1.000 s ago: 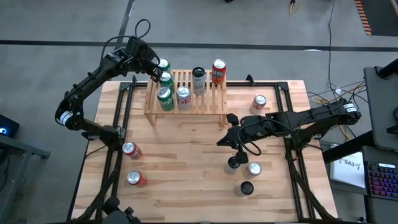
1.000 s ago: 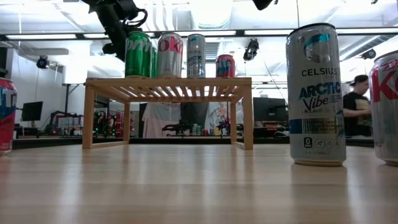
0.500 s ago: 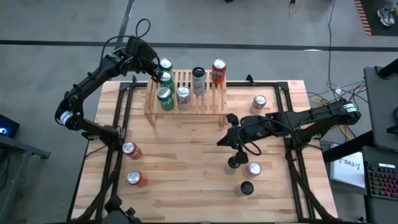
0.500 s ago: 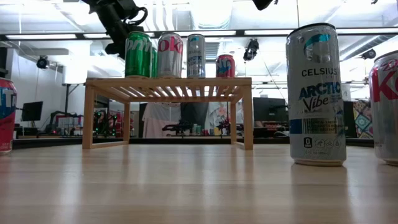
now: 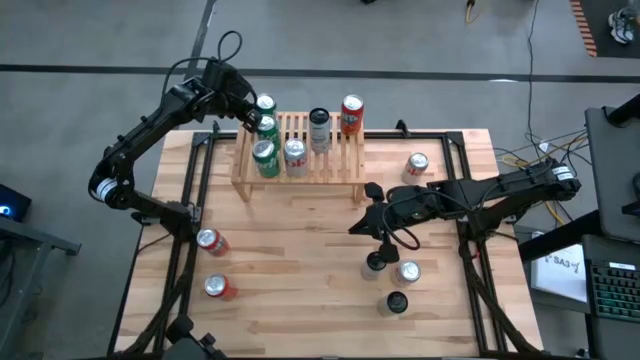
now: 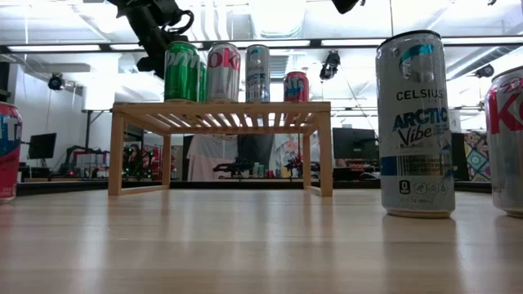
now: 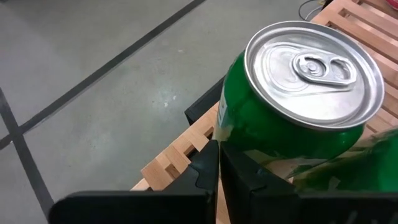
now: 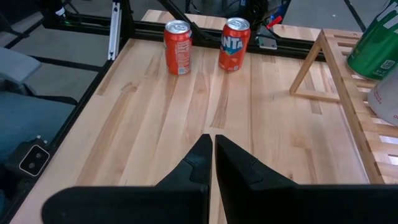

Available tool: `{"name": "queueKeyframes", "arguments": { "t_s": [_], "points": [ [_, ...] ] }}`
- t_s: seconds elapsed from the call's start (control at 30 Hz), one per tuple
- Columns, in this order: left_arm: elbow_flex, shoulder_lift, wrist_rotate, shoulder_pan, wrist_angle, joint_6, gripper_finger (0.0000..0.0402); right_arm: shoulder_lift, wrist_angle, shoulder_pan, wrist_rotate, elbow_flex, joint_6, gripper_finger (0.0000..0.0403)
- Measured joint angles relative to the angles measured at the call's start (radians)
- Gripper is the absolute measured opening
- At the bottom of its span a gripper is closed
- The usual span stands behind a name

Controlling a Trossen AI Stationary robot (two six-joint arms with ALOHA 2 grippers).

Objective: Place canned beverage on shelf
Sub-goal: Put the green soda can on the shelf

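The shelf (image 5: 305,165) stands at the table's far side with several cans upright on its slatted top. A green can (image 7: 298,93) stands at its far left corner (image 5: 265,104). My left gripper (image 7: 217,149) is shut, and its tips are by that can's lower side, coming from the shelf's left (image 5: 251,119). In the low view it hangs beside the green cans (image 6: 152,59). My right gripper (image 5: 358,224) is shut and holds nothing. It hovers above the bare planks near the table's middle, in front of the shelf (image 8: 213,146). My left gripper's shut fingertips (image 7: 211,146) stand at the lower side of the green can (image 7: 233,134), slanting down from the shelf's left. I cannot tell whether they touch it. The can stands upright on the shelf's slats.
Loose cans stand on the table: two red ones near the left (image 5: 210,241) (image 5: 217,287), one at the far right (image 5: 417,164), and a cluster near the right front (image 5: 408,271) (image 5: 397,302). In the low view a tall Celsius can (image 6: 414,122) stands close.
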Motion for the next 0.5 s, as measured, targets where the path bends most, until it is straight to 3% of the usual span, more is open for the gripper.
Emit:
{"name": "queueKeyframes", "arguments": {
  "t_s": [0.17, 0.5],
  "points": [
    [0.000, -0.003, -0.005, 0.000, -0.003, 0.011, 0.0000, 0.000, 0.000, 0.000, 0.000, 0.000, 0.000, 0.0009],
    [0.001, -0.036, -0.130, 0.000, -0.056, 0.022, 0.0000, 0.000, 0.000, 0.000, 0.000, 0.000, -0.002, 0.0009]
  ]
}}
